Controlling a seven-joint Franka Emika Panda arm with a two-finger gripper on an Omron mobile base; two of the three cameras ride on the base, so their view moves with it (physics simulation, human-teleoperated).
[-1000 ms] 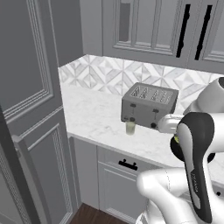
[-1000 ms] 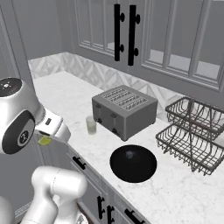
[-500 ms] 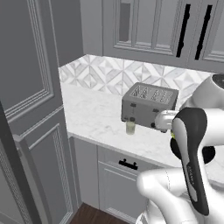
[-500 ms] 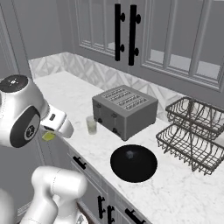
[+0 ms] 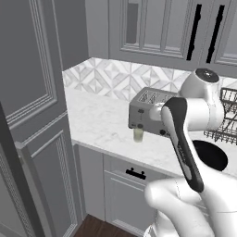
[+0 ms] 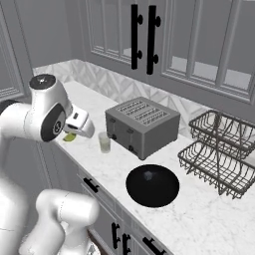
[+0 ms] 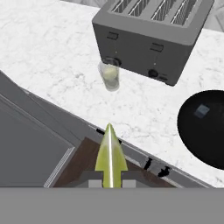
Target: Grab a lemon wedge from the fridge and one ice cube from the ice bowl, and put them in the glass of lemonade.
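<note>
Counter [image 6: 209, 219]: white marbled worktop over grey cabinets.
Toaster [image 6: 142, 124]: grey, four slots, standing toward the backsplash.
Glass of lemonade [image 6: 104, 142]: upright, just in front of the toaster's left corner — apart from it.
Black ice bowl [image 6: 152, 185]: an ice cube in it, near the front edge.
Wire rack [image 6: 219, 152]: two tiers, right of the toaster.

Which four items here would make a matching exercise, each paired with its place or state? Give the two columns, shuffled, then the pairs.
Things:
1. lemon wedge
2. glass of lemonade
3. black ice bowl
4. wire rack

Places or states:
A. holding an ice cube, on the counter in front of the toaster
B. pinched in the gripper
C. standing on the counter, at the toaster's front corner
D. on the counter, on the toaster's far side from the glass

Pairs: 1-B, 2-C, 3-A, 4-D
</note>
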